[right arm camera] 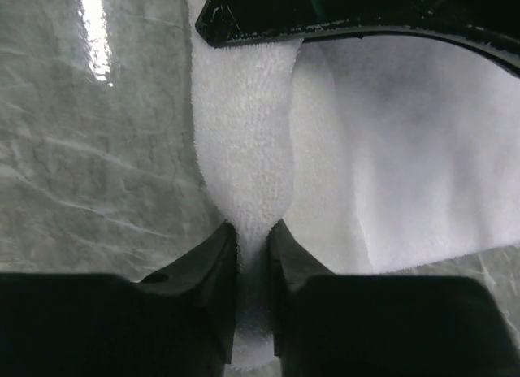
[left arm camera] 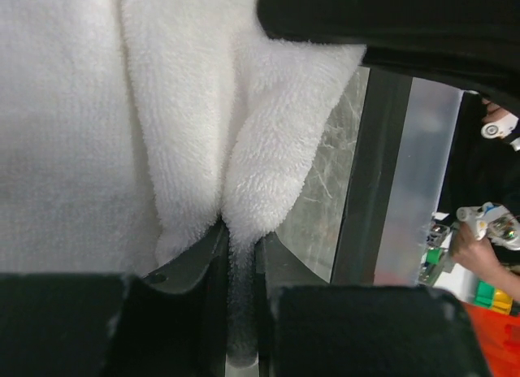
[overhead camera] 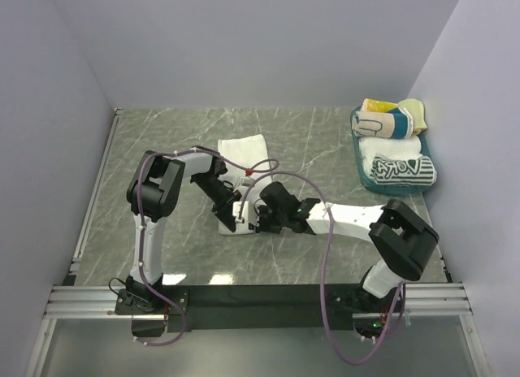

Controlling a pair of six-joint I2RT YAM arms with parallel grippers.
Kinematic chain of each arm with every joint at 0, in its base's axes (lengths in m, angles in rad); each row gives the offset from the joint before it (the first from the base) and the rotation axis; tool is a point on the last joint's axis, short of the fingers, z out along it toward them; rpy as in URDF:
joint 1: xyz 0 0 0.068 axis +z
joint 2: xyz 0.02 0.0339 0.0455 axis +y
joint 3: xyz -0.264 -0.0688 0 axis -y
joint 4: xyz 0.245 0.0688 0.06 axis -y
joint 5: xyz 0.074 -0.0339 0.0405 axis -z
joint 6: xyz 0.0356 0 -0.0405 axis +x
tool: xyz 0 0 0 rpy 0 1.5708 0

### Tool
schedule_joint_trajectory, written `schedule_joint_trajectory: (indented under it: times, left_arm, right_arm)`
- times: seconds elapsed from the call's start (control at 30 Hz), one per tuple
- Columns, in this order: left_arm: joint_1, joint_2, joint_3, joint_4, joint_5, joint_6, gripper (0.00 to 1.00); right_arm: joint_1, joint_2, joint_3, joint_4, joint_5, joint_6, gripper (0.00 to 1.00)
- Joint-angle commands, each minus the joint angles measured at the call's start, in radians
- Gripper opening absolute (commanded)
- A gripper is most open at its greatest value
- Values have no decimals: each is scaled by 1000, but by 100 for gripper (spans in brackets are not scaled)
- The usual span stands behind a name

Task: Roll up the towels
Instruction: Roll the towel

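Note:
A plain white towel (overhead camera: 244, 153) lies on the marble table, stretching from the middle back toward the near centre. My left gripper (overhead camera: 231, 218) is shut on its near edge; in the left wrist view (left arm camera: 241, 247) a fold of white terry (left arm camera: 268, 149) is pinched between the jaws. My right gripper (overhead camera: 258, 218) is shut on the same near edge just to the right; the right wrist view (right arm camera: 253, 239) shows the towel (right arm camera: 244, 133) squeezed between its jaws. The two grippers sit close together, facing each other.
A teal tray (overhead camera: 360, 162) at the back right holds a yellow-teal-white striped rolled towel (overhead camera: 388, 119) and a white rolled towel with dark print (overhead camera: 398, 169). Grey walls stand on three sides. A black rail (overhead camera: 260, 297) runs along the near edge.

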Motion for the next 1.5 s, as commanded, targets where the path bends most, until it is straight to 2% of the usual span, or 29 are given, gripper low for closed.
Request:
schedule_joint_trajectory:
  times: [0.0, 0.03, 0.07, 0.1, 0.23, 0.4, 0.57, 0.67, 0.7, 0.87, 0.97, 1.07, 1.2, 1.37, 1.47]
  left_arm:
    - [36, 36, -40, 95, -154, 4, 14]
    - [42, 33, -46, 99, -154, -13, 13]
    - [49, 33, -48, 102, -149, -20, 14]
    - [68, 31, -48, 102, -141, -25, 16]
    - [140, -1, -101, 155, -117, -105, 24]
    - [226, -36, -164, 201, -137, -131, 25]
    - [295, -56, -206, 216, -123, -163, 25]
    - [345, -81, -215, 219, -111, -177, 32]
    - [371, -93, -215, 214, -102, -179, 42]
    - [462, -136, -170, 158, -26, -156, 51]
    - [526, -183, -132, 133, 7, -130, 54]
    - [583, -261, -110, 122, 11, -105, 57]
    - [612, -489, -188, 228, -43, -94, 61]
    - [597, -754, -414, 378, -98, 19, 67]
    - [534, -927, -564, 466, -167, 119, 69]
  right_arm:
    - [-3, 37, 101, -61, -93, 15, 20]
    - [-6, 72, 126, -99, -110, 13, 15]
    - [-11, 90, 181, -135, -127, 18, 4]
    - [-18, 110, 207, -208, -150, 25, 0]
    - [-71, 210, 315, -320, -288, 71, 0]
    - [-91, 308, 437, -400, -334, 96, 0]
    - [-91, 385, 503, -371, -331, 122, 0]
    - [-89, 422, 528, -370, -343, 151, 0]
    - [-91, 427, 531, -373, -358, 163, 0]
    - [-92, 445, 507, -374, -392, 177, 0]
    - [-101, 468, 531, -438, -437, 185, 0]
    - [-123, 483, 551, -459, -516, 217, 0]
    - [-179, 512, 572, -517, -642, 303, 0]
    - [-222, 623, 660, -601, -742, 361, 0]
    - [-227, 712, 770, -696, -754, 375, 0]
